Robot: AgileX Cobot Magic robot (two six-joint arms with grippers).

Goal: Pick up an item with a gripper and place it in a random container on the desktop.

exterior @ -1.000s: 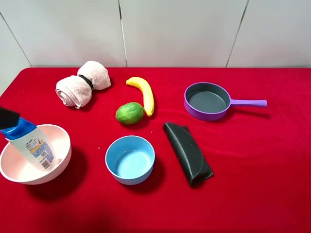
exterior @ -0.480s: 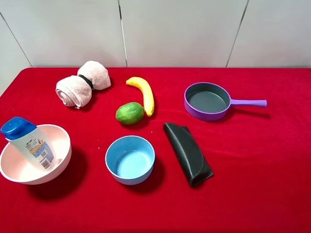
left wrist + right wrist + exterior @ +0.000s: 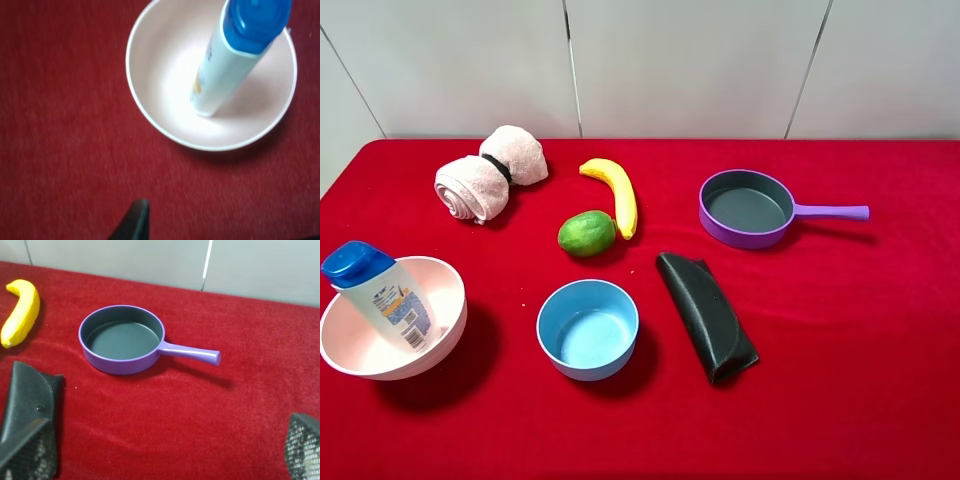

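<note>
On the left of the red worktop (image 3: 840,330), the white bottle (image 3: 385,295) with the blue cap leans tilted inside the pink bowl (image 3: 435,345), its base on the bowl's floor and nothing holding it. The left claw (image 3: 134,222), only one dark fingertip in sight, stands wide apart above bare cloth beside the bowl. Further right lie a blue bowl (image 3: 588,329), a black pouch (image 3: 706,315) and a purple pan (image 3: 748,207). The right claw (image 3: 160,452) is spread wide, gripping nothing.
</note>
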